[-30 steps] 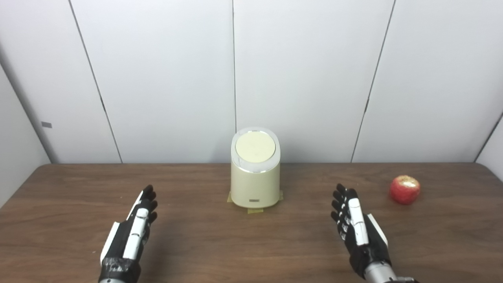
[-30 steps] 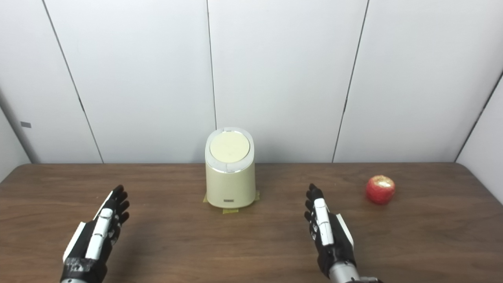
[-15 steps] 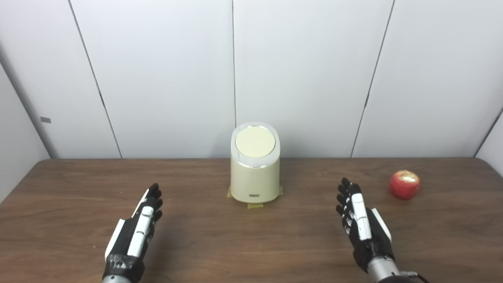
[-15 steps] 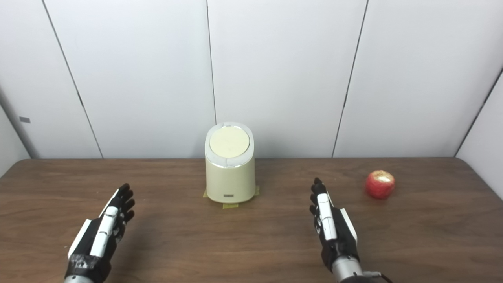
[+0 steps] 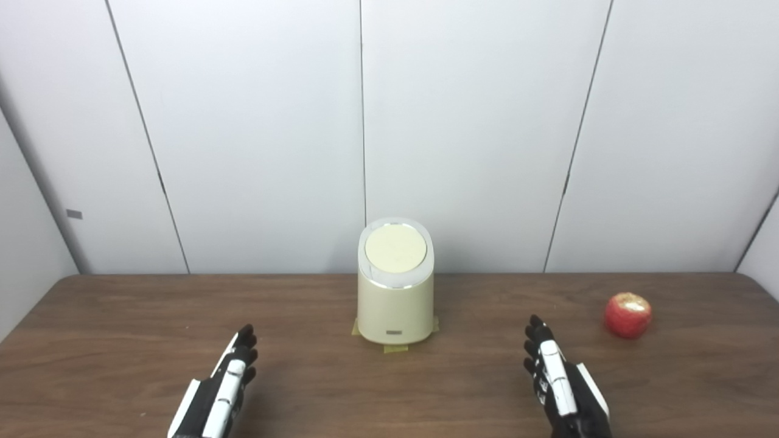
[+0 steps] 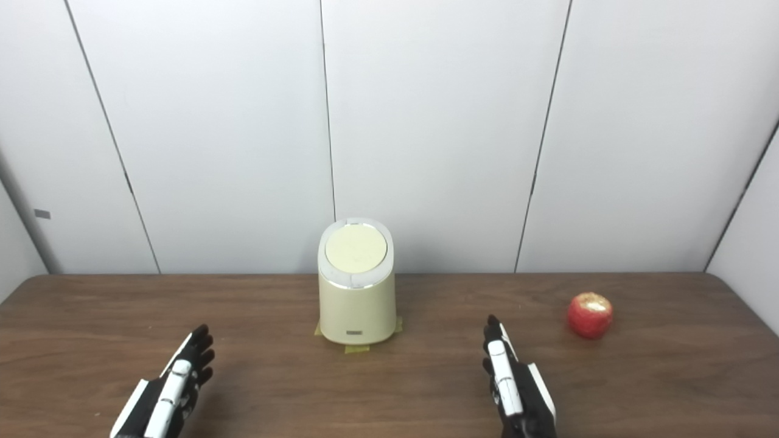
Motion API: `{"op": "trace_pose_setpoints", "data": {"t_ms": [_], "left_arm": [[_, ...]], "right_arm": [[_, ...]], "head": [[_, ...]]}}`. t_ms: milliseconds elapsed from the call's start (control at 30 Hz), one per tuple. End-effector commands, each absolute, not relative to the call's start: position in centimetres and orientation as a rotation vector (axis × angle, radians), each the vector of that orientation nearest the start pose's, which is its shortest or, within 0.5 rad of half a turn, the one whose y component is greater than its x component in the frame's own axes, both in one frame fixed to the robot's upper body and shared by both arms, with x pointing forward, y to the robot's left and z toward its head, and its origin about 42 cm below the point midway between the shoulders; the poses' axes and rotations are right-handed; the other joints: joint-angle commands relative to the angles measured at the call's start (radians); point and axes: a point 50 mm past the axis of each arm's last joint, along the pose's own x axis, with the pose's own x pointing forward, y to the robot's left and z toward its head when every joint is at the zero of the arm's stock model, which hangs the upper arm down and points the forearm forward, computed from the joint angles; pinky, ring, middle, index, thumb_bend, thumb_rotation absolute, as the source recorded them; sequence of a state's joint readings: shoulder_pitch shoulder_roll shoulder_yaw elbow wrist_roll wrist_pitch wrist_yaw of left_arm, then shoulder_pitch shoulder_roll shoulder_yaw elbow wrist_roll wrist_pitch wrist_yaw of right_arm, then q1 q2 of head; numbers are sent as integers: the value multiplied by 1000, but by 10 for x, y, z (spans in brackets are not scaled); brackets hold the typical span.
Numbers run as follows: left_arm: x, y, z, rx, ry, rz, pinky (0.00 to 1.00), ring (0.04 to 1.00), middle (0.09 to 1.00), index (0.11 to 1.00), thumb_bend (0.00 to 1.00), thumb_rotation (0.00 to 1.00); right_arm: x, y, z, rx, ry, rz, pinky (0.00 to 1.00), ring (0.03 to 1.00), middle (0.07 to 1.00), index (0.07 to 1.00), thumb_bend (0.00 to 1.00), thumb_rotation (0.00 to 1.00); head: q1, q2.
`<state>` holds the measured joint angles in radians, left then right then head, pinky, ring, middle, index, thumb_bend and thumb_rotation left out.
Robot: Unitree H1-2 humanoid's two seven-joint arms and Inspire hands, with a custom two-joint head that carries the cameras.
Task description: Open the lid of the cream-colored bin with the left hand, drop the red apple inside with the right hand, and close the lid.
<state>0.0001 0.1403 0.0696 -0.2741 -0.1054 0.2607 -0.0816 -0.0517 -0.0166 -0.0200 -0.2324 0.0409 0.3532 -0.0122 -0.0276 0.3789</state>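
Observation:
A cream-colored bin (image 5: pixel 395 304) stands upright at the middle of the table, near the back wall, with its round lid (image 5: pixel 395 249) shut flat on top. The red apple (image 5: pixel 628 314) rests on the table to the right of the bin. My left hand (image 5: pixel 220 389) lies low at the front left, open, fingers straight and holding nothing. At the front right my right hand (image 5: pixel 563 389) is open too, fingers extended, well short and left of the apple. Both hands are apart from the bin.
The brown wooden table (image 5: pixel 122 340) ends at a white panelled wall (image 5: pixel 475 121) just behind the bin. Yellow tape pieces (image 5: pixel 395 349) mark the bin's foot.
The whole picture has shifted down, so the camera tilted up. Both hands sit lower in the picture, still open. Bin and apple keep their places on the table.

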Motion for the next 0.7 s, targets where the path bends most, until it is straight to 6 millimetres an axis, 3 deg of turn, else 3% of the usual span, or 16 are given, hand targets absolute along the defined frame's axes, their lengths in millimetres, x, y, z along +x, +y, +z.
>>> {"op": "trace_pose_setpoints", "data": {"t_ms": [0, 267, 500, 567, 667], "left_arm": [[296, 256, 182, 76, -98, -44, 1000, 1000, 1000, 1000, 508, 805], [323, 244, 205, 119, -165, -66, 992, 1000, 1000, 1000, 503, 631], [350, 233, 228, 175, -226, -50, 953, 980, 989, 1000, 573, 548], [360, 229, 238, 197, -248, -44, 985, 981, 981, 1000, 669, 507], [372, 223, 251, 209, -271, -60, 998, 989, 988, 1000, 720, 475]], "right_arm": [[302, -215, 162, 18, -17, 7, 1000, 1000, 1000, 1000, 599, 984], [306, -215, 157, -1, -15, 27, 1000, 1000, 1000, 1000, 612, 962], [307, -215, 157, -5, -9, 25, 1000, 1000, 993, 1000, 628, 926], [306, -215, 157, -9, -11, 29, 1000, 1000, 991, 1000, 626, 927], [306, -215, 156, -7, -10, 32, 1000, 1000, 990, 1000, 619, 930]], "head": [[1, -6], [2, -44], [7, -39], [7, -39], [9, -36]]}}
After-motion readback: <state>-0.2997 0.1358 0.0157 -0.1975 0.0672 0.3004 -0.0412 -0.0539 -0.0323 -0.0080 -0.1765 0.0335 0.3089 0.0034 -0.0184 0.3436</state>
